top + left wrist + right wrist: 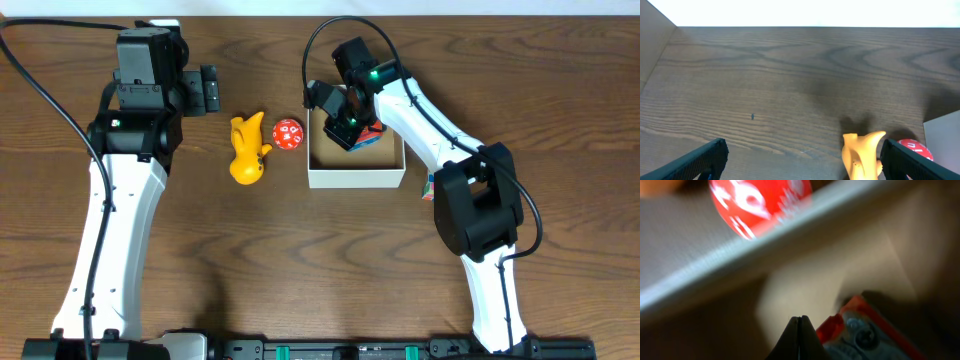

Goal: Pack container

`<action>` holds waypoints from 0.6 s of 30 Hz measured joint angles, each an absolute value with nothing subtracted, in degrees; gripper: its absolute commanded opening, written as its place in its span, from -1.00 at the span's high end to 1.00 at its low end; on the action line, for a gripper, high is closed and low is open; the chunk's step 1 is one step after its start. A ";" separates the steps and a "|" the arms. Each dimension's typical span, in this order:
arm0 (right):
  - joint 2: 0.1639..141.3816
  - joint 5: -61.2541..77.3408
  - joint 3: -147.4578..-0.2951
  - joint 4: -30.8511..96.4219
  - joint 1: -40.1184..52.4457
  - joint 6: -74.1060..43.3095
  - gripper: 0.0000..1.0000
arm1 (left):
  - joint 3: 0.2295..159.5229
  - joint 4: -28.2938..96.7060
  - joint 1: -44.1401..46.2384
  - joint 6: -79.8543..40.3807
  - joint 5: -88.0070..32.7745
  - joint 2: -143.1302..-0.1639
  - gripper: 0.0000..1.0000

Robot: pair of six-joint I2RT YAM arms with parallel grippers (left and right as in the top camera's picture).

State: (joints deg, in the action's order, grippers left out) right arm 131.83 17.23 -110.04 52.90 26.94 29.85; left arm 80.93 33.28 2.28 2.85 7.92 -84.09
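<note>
The container (356, 178) lies square to the table (300, 260) edges, no long axis; its 6 o'clock half stands free. Right gripper (345, 128), clenched, occupies 12 o'clock; left gripper (211, 90) released.

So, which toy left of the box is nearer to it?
The red ball, close beside the box; the yellow toy lies farther left.

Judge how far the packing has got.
Done: a red-and-blue toy lies in the square white cardboard box. In hand: the right gripper, shut, is inside the box beside it. Left: the yellow rubber toy and red ball, both outside.
</note>
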 measured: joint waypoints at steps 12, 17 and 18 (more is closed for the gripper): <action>131.83 6.48 -113.84 53.78 26.94 32.40 0.97 | 80.93 33.30 2.28 2.85 7.92 -84.09 -0.96; 131.83 5.17 -117.21 52.64 26.94 32.62 0.98 | 80.93 33.28 2.28 2.85 7.92 -84.09 -0.96; 131.83 5.08 -117.51 52.60 26.94 32.64 0.98 | 80.93 33.30 2.28 2.85 7.92 -84.09 -0.96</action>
State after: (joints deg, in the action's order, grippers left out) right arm 131.83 5.08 -117.51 52.60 26.94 32.64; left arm 80.93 33.30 2.28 2.85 7.92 -84.09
